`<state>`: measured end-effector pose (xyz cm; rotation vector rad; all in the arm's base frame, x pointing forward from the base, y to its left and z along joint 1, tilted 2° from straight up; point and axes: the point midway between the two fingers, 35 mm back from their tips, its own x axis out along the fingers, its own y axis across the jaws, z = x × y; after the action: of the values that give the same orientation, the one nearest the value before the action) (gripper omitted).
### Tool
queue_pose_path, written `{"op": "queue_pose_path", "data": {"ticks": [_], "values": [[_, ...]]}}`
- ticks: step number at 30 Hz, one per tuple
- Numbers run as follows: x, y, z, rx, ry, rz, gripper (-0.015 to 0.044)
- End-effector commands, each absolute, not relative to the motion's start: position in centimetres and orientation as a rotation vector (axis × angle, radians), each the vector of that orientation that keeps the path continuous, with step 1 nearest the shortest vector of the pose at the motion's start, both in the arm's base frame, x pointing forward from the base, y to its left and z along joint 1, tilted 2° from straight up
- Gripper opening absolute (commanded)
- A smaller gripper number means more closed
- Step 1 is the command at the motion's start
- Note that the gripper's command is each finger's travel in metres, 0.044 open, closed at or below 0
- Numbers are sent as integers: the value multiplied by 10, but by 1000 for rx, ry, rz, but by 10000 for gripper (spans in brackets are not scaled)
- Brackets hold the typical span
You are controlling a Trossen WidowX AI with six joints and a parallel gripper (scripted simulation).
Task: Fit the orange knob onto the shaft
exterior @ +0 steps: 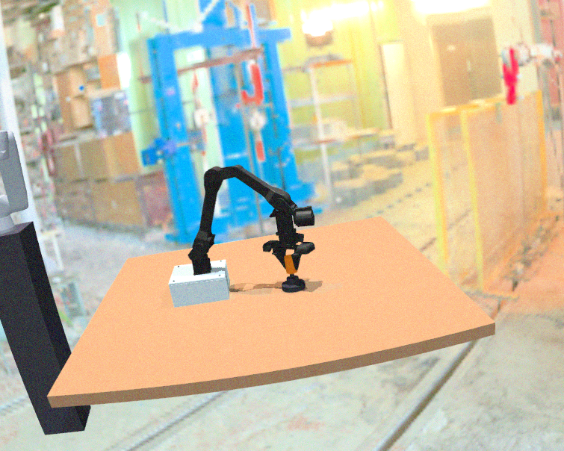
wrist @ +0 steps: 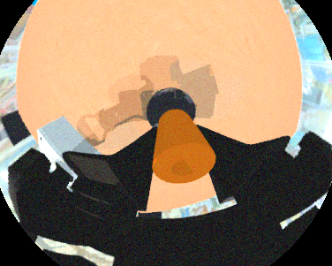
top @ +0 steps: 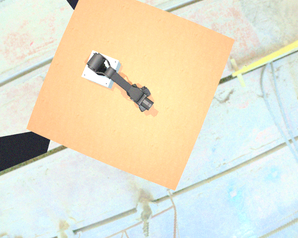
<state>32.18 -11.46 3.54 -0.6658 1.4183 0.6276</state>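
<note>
The orange knob is upright between the fingers of my gripper, which is shut on it. The dark round pedestal stands on the table directly below the knob. In the exterior view the knob's lower end is just above the pedestal's raised middle, with a small dark part between them. The knob is not down on the pedestal's wide base. The shaft's flat side and the knob's hole are hidden. In the top view the arm covers the knob and pedestal.
The arm's white base box stands on the tan table. A dark column with a grey arm stands beyond the table's left edge in the exterior view.
</note>
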Motion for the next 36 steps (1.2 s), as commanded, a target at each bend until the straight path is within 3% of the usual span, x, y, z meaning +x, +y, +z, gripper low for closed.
{"op": "queue_pose_path", "data": {"ticks": [1, 36], "values": [[323, -115, 36, -699, 1404, 657, 0], [322, -114, 36, -699, 1404, 657, 0]]}}
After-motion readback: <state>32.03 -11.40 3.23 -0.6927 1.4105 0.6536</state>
